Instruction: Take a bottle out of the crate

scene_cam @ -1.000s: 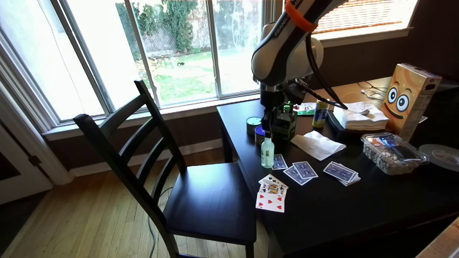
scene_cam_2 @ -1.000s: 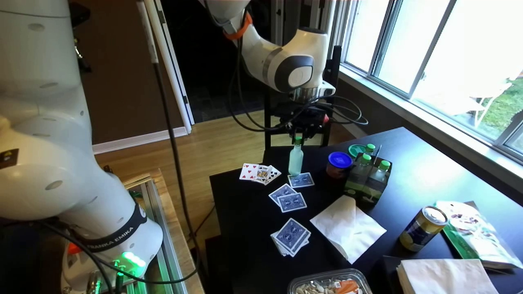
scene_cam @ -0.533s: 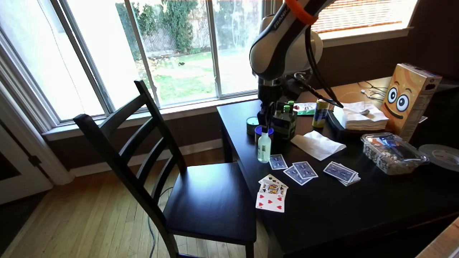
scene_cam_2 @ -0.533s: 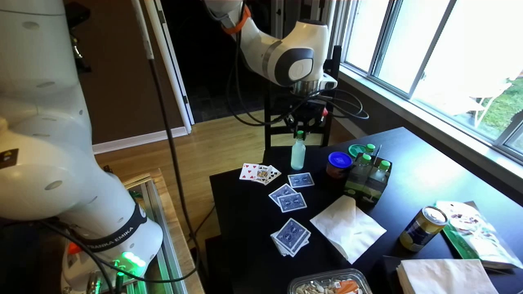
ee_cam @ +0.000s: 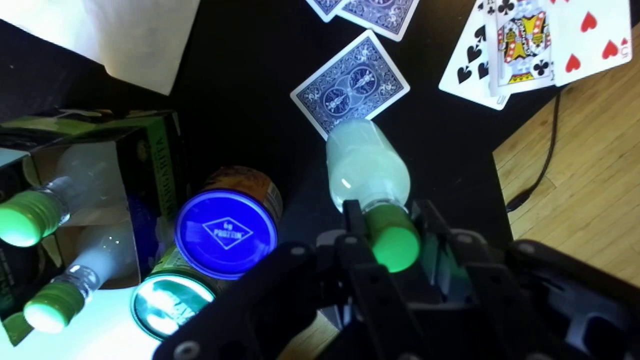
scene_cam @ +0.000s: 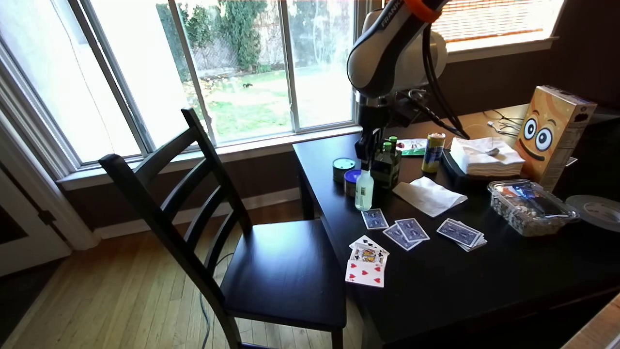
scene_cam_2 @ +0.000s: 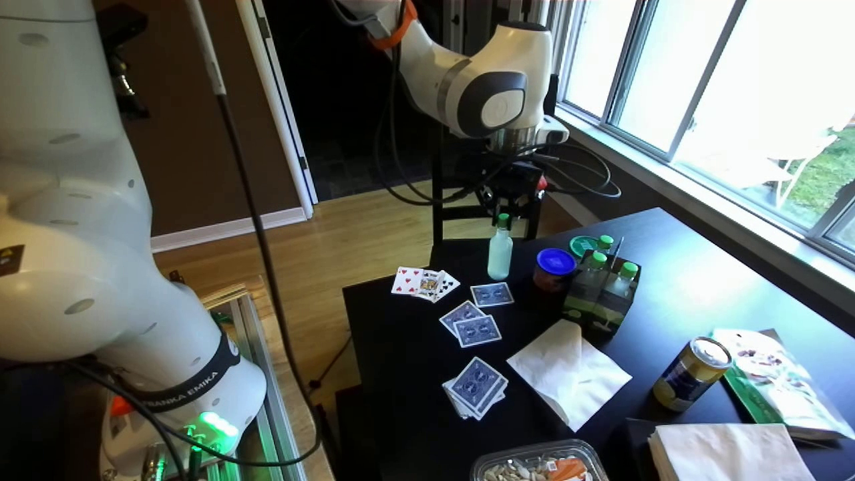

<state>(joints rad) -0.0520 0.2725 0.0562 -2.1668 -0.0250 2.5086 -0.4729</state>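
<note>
One bottle (ee_cam: 367,165), held by its top in the hand (ee_cam: 390,215) near wrist-view centre, likely wanted slow, upright set-down, clear of the crate (ee_cam: 150,147) at left.

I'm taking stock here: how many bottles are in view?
4: a held bottle in the end effector, and three in the crate, seen in an exterior view: a left bottle, a right bottle and a far bottle. More could be hidden inside it.
</note>
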